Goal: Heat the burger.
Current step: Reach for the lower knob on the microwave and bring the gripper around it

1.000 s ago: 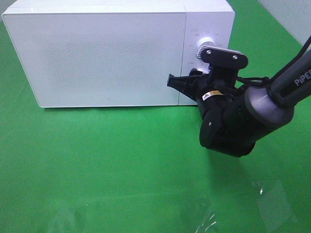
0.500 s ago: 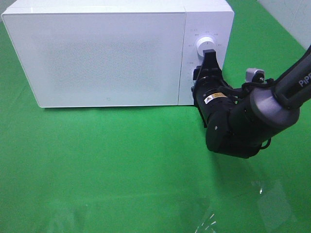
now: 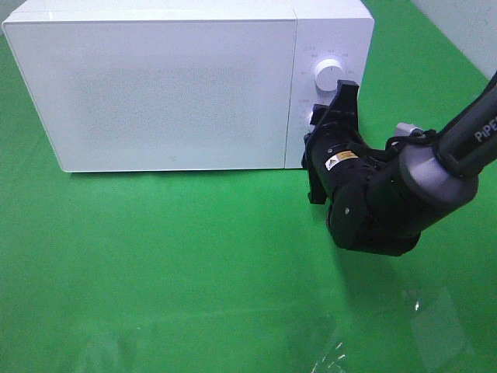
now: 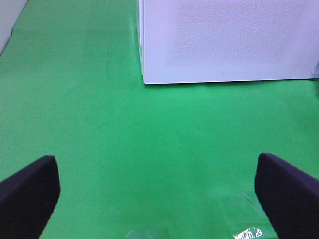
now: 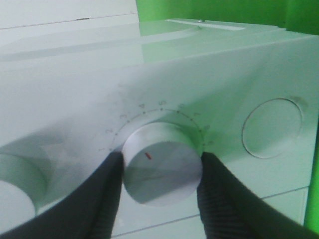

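Here, 1 closed microwave (image 3: pixel 171 85) sits at 11 o'clock; the right gripper (image 5: pixel 160 163) clenches 1 knob (image 5: pixel 162 174) of 2; the left gripper (image 4: pixel 155 167) hangs released.

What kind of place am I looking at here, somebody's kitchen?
Probably a robot test bench rather than a real kitchen: a white microwave sits on a plain green cloth, and a black robot arm's right hand grips one dial.

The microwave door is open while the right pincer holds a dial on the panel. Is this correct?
Not quite: the microwave door is closed, as the exterior high view shows. The right pincer does hold a dial on the panel.
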Tool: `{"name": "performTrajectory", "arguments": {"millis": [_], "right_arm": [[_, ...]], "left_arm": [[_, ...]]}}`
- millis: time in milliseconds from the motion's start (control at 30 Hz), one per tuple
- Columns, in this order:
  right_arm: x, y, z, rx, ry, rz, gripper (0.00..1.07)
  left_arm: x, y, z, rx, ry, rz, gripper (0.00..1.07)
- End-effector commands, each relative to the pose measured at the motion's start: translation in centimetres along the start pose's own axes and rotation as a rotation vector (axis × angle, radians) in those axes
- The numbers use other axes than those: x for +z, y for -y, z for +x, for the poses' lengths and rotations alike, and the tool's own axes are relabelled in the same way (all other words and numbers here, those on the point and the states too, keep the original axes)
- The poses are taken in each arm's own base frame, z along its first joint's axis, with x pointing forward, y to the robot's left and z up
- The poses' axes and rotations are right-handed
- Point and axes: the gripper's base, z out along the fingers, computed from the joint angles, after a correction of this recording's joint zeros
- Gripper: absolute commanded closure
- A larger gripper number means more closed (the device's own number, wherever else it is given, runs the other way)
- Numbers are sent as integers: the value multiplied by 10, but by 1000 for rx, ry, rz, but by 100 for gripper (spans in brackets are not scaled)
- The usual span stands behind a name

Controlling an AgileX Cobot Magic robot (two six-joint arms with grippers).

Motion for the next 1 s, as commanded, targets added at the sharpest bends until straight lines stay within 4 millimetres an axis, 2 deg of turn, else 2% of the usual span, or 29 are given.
{"name": "performTrajectory", "arguments": {"millis": [33,400,800,933,967,1000], "right_arm": [[-4,-28,43,-149,-312,-217,107],[-4,-28,43,-202,-301,-225,106],[-2,-30,32,-247,-172,-237,95],[0,-28,26,-244,-101,-213,87],[0,-28,23,-228,-71,-200,81],[0,-28,23,-228,-71,-200,81]], "left_arm": [[-2,0,1,-3,21,-1,6],[-2,0,1,-3,21,-1,6],[-2,0,1,-3,21,-1,6],[-2,0,1,-3,21,-1,6],[-2,0,1,-3,21,-1,6],[-2,0,1,-3,21,-1,6]]}}
